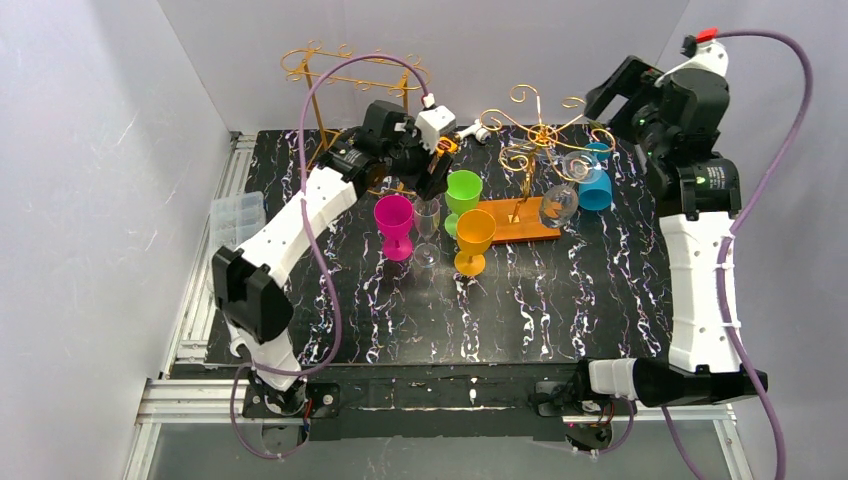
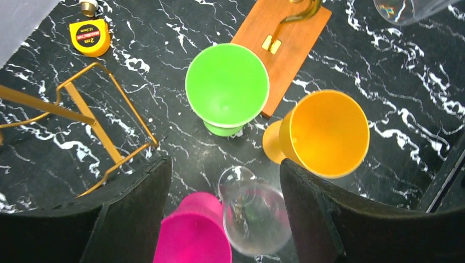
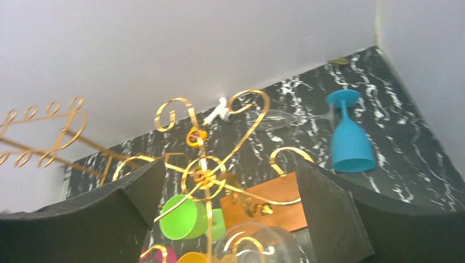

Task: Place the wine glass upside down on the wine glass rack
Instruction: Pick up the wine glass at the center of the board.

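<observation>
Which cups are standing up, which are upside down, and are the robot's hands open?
Pink goblet, upright.
Green goblet, upright.
Orange goblet, upright.
Clear wine glass, upright, ungripped.
Blue goblet, upside down.
Left gripper, open, empty.
Right gripper, open, empty.

Left wrist view: the bottom edge is cutting off the pink plastic goblet [image 2: 192, 233]. The top edge is cropping the flat wooden rack base [image 2: 285, 33] and a second clear glass bowl [image 2: 406, 8]. The left gripper [image 2: 225, 164] does not have the clear stemmed wine glass [image 2: 255, 219] between its pads.

Right wrist view: the bottom edge is leaving me only a sliver of the orange plastic goblet [image 3: 192, 257].

Top view: the wine glass is fading into the black marbled tabletop [image 1: 520, 300].
</observation>
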Controlling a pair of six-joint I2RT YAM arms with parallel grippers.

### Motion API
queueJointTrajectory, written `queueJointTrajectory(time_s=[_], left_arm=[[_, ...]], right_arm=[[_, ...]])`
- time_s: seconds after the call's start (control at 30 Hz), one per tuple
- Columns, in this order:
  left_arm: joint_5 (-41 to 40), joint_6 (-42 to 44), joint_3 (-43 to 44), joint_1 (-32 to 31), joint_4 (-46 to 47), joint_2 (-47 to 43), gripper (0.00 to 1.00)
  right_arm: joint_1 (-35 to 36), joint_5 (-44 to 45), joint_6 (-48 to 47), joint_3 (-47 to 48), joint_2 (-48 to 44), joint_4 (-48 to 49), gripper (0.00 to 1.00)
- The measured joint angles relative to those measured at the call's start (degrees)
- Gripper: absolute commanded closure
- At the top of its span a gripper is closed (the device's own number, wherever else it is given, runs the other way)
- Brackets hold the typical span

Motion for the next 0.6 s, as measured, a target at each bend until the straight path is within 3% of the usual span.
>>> queueJointTrajectory(time_s=[0.1, 0.33, 0.6], left_arm=[[0.1, -2.8, 4.2, 0.1, -0.1, 4.9, 0.33], [-0.6, -5.7, 12.6, 0.1, 0.5, 14.4, 0.39], [-6.1, -4.6, 13.3, -0.6, 2.5, 19.3, 0.41]], right_arm=[[4.1, 0.3, -0.2, 0.4, -0.1, 0.9, 0.02], [4.4, 0.3, -1.1, 0.3, -0.5, 3.8, 0.02], [4.4, -1.9, -1.7, -3.5, -4.0, 9.0, 0.02]])
